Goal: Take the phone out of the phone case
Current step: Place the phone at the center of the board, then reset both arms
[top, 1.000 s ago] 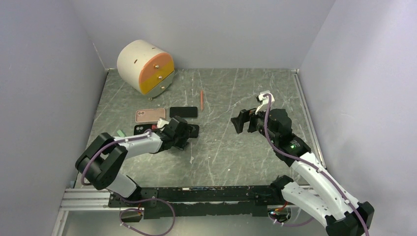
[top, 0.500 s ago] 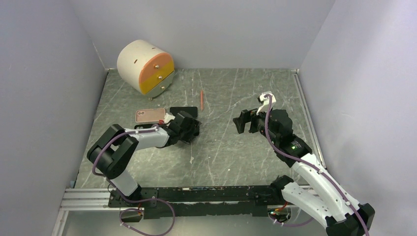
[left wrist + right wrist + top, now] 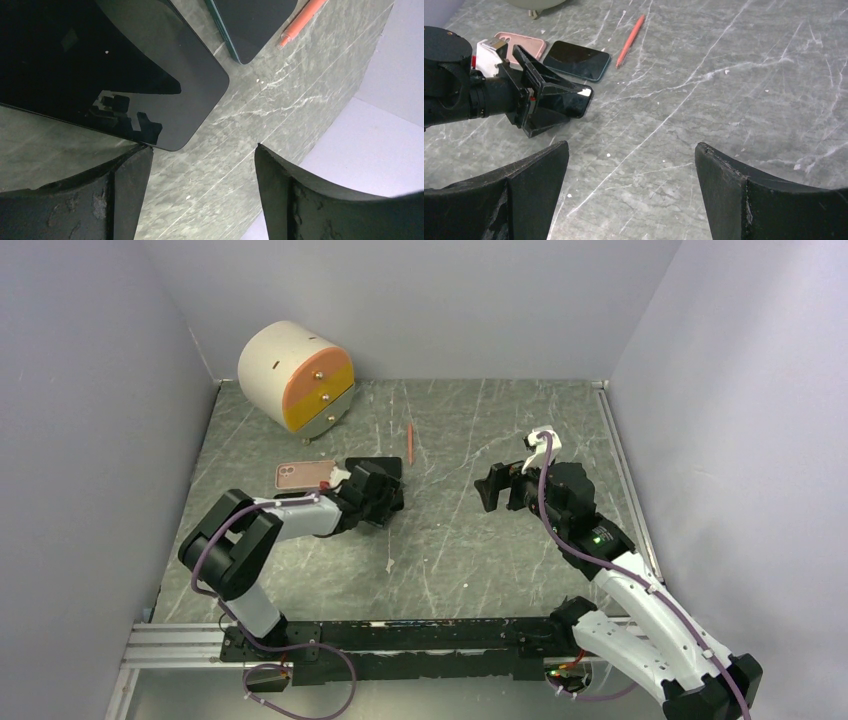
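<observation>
A pink phone case [image 3: 305, 475] with a camera cutout lies left of centre; it also shows in the right wrist view [image 3: 521, 45]. A dark phone with a teal edge [image 3: 377, 463] lies beside it, seen too in the right wrist view [image 3: 576, 60] and the left wrist view [image 3: 255, 22]. A second glossy black phone [image 3: 100, 65] lies flat just ahead of my left gripper [image 3: 200, 175], whose jaws stand open and empty with the left finger [image 3: 125, 195] at the phone's corner. In the top view my left gripper [image 3: 388, 496] covers that phone. My right gripper [image 3: 490, 490] is open and empty above bare table.
An orange pen [image 3: 410, 443] lies beyond the phones, also in the right wrist view [image 3: 630, 40]. A round cream and orange drawer box [image 3: 295, 375] stands at the far left corner. Grey walls close in the table on three sides.
My left gripper has moved away from the near edge toward the phones and now overlaps the dark phone by the pen. The right arm has barely moved.
</observation>
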Available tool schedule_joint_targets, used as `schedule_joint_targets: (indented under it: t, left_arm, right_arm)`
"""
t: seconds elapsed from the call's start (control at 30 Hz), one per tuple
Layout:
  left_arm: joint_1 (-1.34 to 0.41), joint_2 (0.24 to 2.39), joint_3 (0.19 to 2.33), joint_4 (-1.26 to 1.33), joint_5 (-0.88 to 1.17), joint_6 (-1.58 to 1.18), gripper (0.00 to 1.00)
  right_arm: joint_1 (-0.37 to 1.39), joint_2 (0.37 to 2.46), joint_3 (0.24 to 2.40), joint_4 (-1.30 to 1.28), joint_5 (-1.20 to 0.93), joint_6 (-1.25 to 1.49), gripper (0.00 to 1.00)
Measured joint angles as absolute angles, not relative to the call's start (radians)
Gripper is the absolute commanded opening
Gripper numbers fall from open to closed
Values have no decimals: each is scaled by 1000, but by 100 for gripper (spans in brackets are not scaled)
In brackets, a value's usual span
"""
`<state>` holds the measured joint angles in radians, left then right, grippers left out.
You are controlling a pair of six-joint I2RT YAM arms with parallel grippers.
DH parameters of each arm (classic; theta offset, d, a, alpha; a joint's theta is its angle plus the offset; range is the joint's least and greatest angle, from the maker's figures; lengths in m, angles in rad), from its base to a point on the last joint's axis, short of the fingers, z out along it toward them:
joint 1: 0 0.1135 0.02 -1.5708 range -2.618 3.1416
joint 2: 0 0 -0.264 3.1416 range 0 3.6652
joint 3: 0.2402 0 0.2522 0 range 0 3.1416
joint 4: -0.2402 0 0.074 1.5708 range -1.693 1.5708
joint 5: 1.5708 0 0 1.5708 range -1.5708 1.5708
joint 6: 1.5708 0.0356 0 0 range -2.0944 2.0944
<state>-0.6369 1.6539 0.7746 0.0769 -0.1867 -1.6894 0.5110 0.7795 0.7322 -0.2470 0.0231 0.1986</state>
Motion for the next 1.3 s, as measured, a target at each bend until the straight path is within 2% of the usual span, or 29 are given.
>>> schedule_joint_targets:
  t: [0.3,0.57,0.77,0.93,1.3]
  left_arm:
    - [-627,1570,756,23,-173,-1639,83]
    - [-525,1250,707,-149,-184,-1495,94]
    - [-348,974,721,-371,-229,-1291,95]
    - [-194,825,836,-561,-274,-1048,95]
    - [-168,749,1251,-696,-482,-477,95]
  right_arm:
    - [510,780,756,-282,84,202,99]
    - [489,809,806,-340,254,272,99]
    - [389,833,822,-402,393,321,99]
    - [305,838,851,-476,520,350,99]
    - [292,625,941,-488,745,298,99]
